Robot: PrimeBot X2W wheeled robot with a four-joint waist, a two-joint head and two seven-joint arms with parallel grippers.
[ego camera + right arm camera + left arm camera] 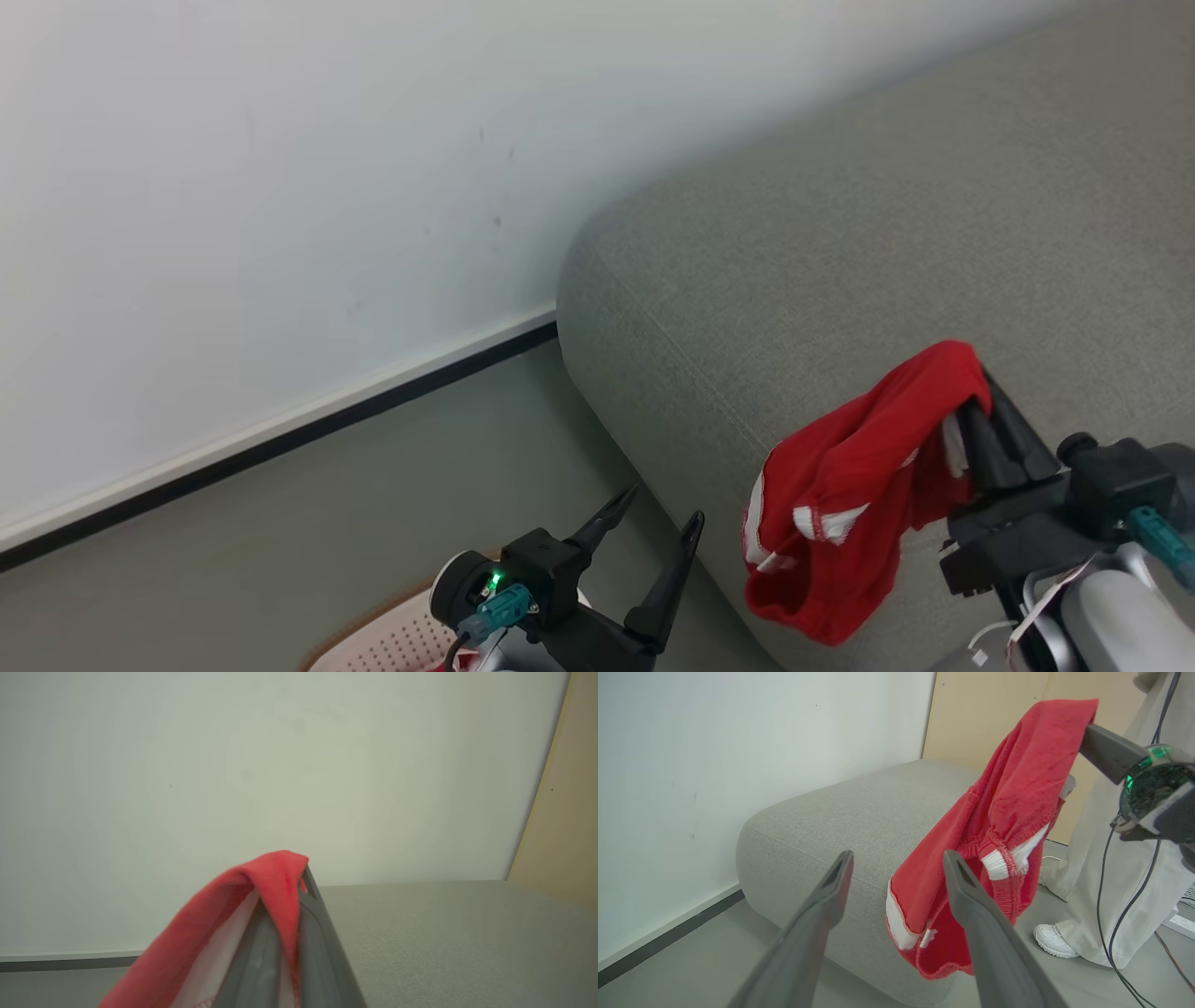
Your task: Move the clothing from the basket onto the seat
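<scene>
— Grey seat (840,233) by the white wall (280,187). Where are the red shorts (840,485)?
— Hanging in the air at its edge, pinched in the closed right hand (978,403). Left hand (663,506) gapes empty above the basket (392,639).

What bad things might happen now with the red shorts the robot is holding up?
The right gripper pinches only a fold of the red shorts at its fingertips, so they might slip out. They dangle near the edge of the seat, not over its middle; dropped now, they may slide to the floor. A person stands close by, so a wide swing might brush them.
</scene>
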